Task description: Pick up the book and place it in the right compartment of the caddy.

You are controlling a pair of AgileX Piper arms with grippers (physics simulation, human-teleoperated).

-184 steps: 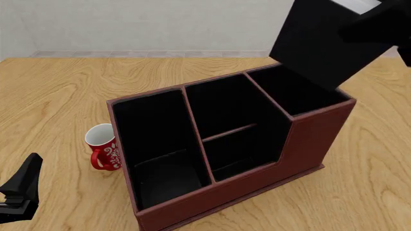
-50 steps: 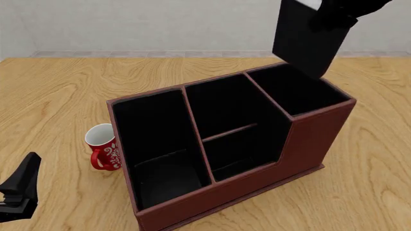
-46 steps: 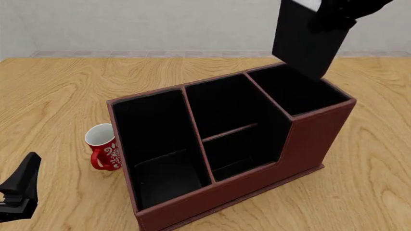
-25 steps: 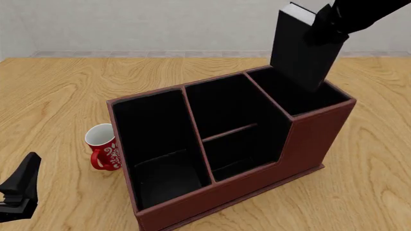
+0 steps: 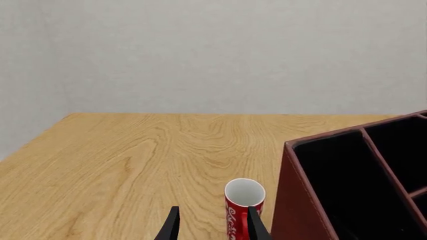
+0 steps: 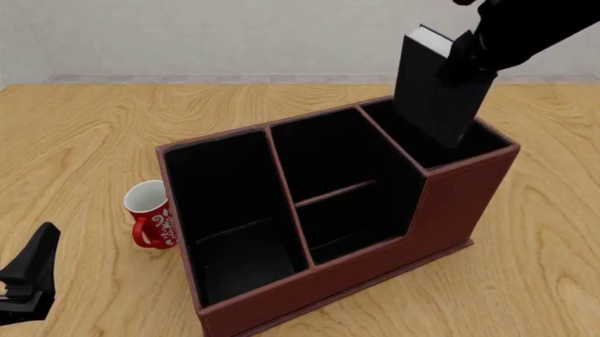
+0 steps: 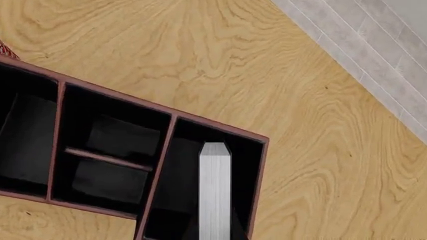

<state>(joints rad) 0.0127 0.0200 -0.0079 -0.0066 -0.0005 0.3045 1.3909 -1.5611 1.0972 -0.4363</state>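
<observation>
Front view, book [image 6: 436,88]: held upright above the far-right end of the caddy [image 6: 450,210], long axis near vertical, top leaning slightly left; lower edge looks to be dipping into the right compartment [image 6: 426,144], not yet seated.
Right tool [image 6: 468,53]: pinching the book at its upper right part; fingers merge with the black cover, so the grip is judged from the book hanging there.
Key relation: book hangs straight below the right tool; in the right wrist view the white page edge [image 7: 215,192] lies inside the compartment's outline, parallel to the divider, nearer the outer wall than the divider. Judged move: straight down, then release.
Nearer arm: the right; it carries the book.
Left tool [image 5: 210,230]: fingers spread, holding nothing, low at the near-left of the counter [image 6: 84,140], well apart from the book.
Red mug [image 6: 150,214]: on the counter, just left of the caddy.
Hidden: book's bottom edge and compartment floor, black on black; depth of insertion unclear. Right tool's dark fingertips just visible at the bottom edge of its own view.
</observation>
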